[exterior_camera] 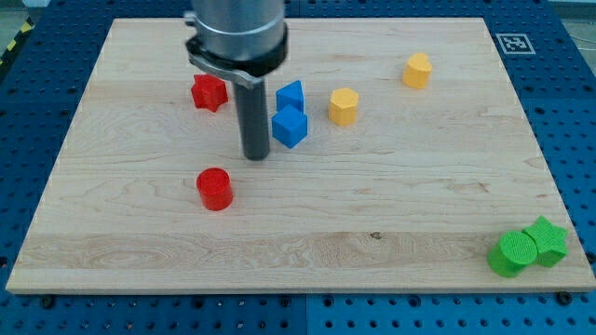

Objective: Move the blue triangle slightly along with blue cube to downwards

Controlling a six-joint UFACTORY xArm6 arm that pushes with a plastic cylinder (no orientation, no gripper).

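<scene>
End effector, a bare rod with nothing to open or pinch, rests its tip point(256, 156) just left of the blue cube point(290, 127), blue triangle point(290, 95) touching above; approach unfinished, next repositioning above both for a short downward push.

The blue triangle point(290, 95) lies flat on the wooden board, in its far half and a little left of the middle, its slanted top face a lighter blue than its sides. The blue cube point(290, 127) sits directly on its near side, touching or all but touching it, turned so that one corner points toward the view's bottom. Both rest upright on the wood, just to the right of the dark rod.
</scene>
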